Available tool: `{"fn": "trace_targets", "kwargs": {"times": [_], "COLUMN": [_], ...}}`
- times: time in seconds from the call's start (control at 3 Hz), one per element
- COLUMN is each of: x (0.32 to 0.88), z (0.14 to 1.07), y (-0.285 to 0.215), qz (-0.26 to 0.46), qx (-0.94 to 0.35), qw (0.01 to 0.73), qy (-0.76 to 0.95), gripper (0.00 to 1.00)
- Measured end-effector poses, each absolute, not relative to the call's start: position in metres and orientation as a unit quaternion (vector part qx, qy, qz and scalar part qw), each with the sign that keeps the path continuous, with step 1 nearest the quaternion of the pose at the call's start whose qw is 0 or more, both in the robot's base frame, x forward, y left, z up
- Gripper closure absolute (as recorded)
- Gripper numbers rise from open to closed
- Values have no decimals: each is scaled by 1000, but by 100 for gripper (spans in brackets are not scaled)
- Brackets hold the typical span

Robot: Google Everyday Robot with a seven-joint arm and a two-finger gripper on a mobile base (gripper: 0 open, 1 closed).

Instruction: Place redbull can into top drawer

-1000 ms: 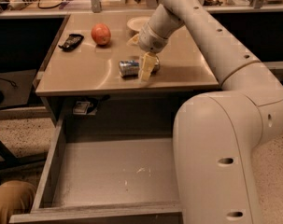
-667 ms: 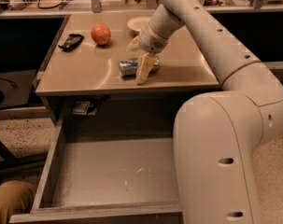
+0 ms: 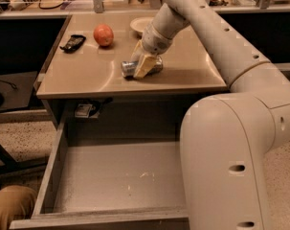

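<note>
The redbull can (image 3: 131, 68) lies on its side on the tan table top (image 3: 87, 75), near the front edge. My gripper (image 3: 143, 63) is down over the can, with its pale fingers (image 3: 142, 65) on either side of the can's middle. The can's middle is hidden behind the fingers. The top drawer (image 3: 111, 176) is pulled wide open below the table, its grey bottom with white flecks bare. My white arm crosses the right side of the view and hides the drawer's right part.
A round orange-red fruit (image 3: 103, 35) and a black object (image 3: 72, 42) lie at the table's back left. A white bowl (image 3: 142, 25) sits behind my gripper. A tan-clad knee (image 3: 10, 207) shows at bottom left beside the drawer front.
</note>
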State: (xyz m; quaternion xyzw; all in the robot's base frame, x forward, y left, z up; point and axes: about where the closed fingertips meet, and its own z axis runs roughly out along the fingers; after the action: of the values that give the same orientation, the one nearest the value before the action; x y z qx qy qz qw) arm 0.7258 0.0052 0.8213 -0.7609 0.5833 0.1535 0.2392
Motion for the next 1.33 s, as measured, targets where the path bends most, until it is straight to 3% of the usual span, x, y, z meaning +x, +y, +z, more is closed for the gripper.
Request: {"fn": "trace_targets", "kwargs": {"times": [0.33, 0.67, 1.33], "x": [708, 705, 681], "z": [845, 850, 849], "y": [7, 8, 16], "qz": [132, 129, 139], "qx": [-774, -776, -784], "qw": [237, 238, 233], "qy": [571, 570, 558], "gripper": [89, 100, 100]}}
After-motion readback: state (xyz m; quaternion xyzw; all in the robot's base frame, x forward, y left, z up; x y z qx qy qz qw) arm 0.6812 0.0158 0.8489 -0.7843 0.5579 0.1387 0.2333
